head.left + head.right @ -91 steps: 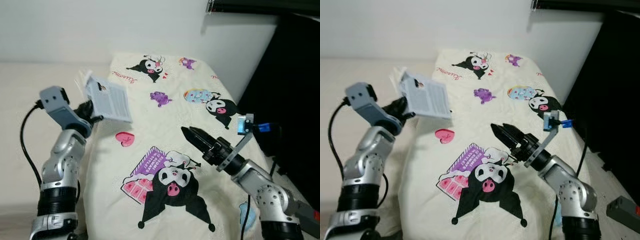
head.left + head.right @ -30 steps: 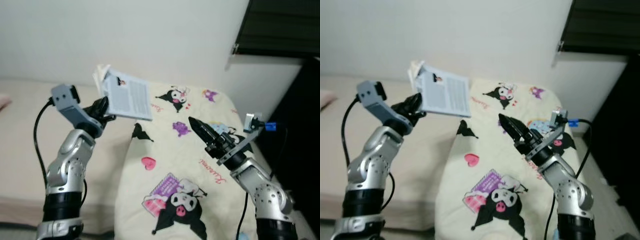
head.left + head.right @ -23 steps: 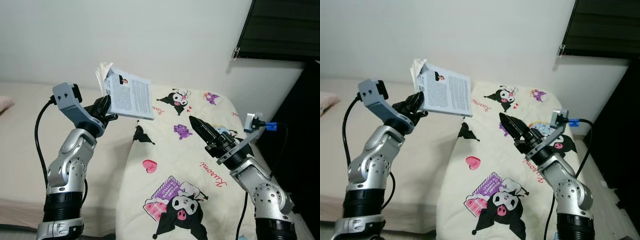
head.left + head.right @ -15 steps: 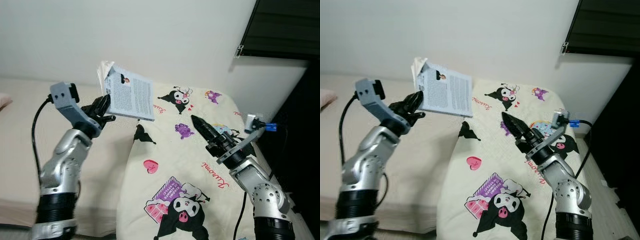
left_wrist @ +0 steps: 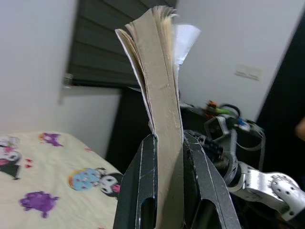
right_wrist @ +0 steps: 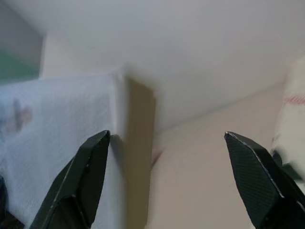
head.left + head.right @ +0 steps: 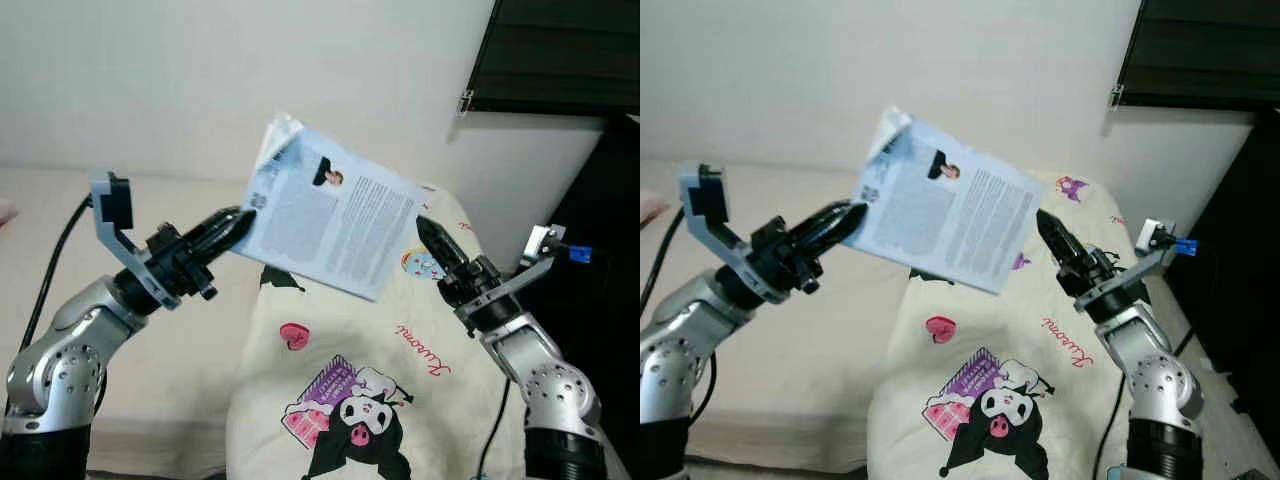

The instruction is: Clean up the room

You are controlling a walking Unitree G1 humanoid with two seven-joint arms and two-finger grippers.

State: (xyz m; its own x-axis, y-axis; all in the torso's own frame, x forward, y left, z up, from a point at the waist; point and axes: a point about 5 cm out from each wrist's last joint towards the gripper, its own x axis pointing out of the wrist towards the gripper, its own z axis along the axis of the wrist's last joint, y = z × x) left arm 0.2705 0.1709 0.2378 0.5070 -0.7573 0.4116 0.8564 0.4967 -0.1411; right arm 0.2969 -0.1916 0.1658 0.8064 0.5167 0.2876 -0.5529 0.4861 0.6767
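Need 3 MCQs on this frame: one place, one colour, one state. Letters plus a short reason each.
1. The book is:
A. lying on the blanket
B. held in the air between the two arms
C. on the floor

2. The heart printed on the blanket is:
A. pink
B. green
C. blue

3. The right gripper is:
A. shut on the book
B. shut on the blanket
C. open, beside the book's edge

Answers:
1 B: the left gripper clamps its edge, above the bed.
2 A: pink heart.
3 C: its fingers are spread wide apart in the right wrist view.
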